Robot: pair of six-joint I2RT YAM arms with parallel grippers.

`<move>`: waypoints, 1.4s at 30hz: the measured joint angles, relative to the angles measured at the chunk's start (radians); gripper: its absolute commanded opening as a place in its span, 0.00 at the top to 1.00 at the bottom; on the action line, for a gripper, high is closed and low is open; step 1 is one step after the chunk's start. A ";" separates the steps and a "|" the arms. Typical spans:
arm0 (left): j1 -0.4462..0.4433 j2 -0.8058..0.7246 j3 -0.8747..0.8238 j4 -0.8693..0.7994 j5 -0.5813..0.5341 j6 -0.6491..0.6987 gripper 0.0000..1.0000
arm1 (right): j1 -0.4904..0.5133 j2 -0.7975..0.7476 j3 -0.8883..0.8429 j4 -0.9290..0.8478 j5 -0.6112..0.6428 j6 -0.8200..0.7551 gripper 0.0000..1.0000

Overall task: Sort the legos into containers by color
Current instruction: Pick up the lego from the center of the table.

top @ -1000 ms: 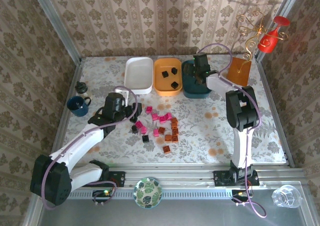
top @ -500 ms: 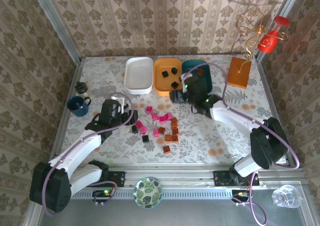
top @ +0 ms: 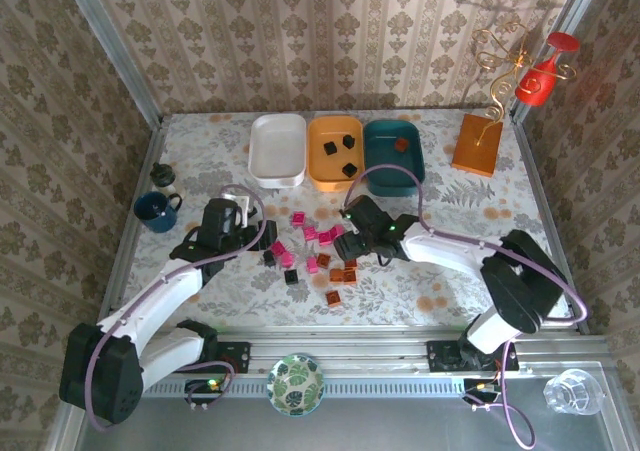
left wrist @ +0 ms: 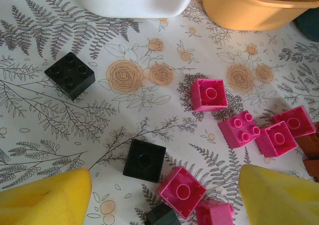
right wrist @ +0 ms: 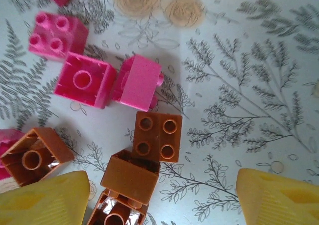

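Observation:
The legos, a loose scatter of pink, black and brown blocks point(top: 318, 256), lie mid-table. My left gripper point(top: 265, 233) hovers open at their left edge; between its yellow fingers point(left wrist: 45, 200) lie a black lego point(left wrist: 144, 160) and a pink lego point(left wrist: 181, 191). My right gripper point(top: 352, 251) hovers open over the right side; two brown legos point(right wrist: 157, 136) point(right wrist: 131, 176) lie between its fingers point(right wrist: 279, 197), nearer the left one. At the back stand the white tray point(top: 278, 179), the orange tray point(top: 335, 184) holding black legos, and the teal tray point(top: 372, 136) holding one brown lego point(top: 401, 144).
A dark blue mug point(top: 157, 211) and a small dark bottle point(top: 163, 176) stand at the left. An orange square stand with gold wire point(top: 477, 143) is at the back right. The right arm's cable arcs over the teal tray's front.
My right arm has swung from over the teal tray back down to the lego pile, and its jaws have widened. The left arm has barely shifted.

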 measured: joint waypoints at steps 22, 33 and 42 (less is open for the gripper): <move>0.000 -0.036 -0.029 0.006 -0.003 -0.002 0.21 | 0.000 0.160 0.047 -0.018 0.025 0.082 0.47; 0.000 -0.018 -0.031 0.018 -0.002 -0.002 0.21 | -0.046 0.093 -0.014 -0.005 0.024 0.090 0.63; 0.000 -0.018 -0.030 0.041 0.011 -0.019 0.22 | -0.276 -0.111 -0.021 0.044 0.010 0.080 0.63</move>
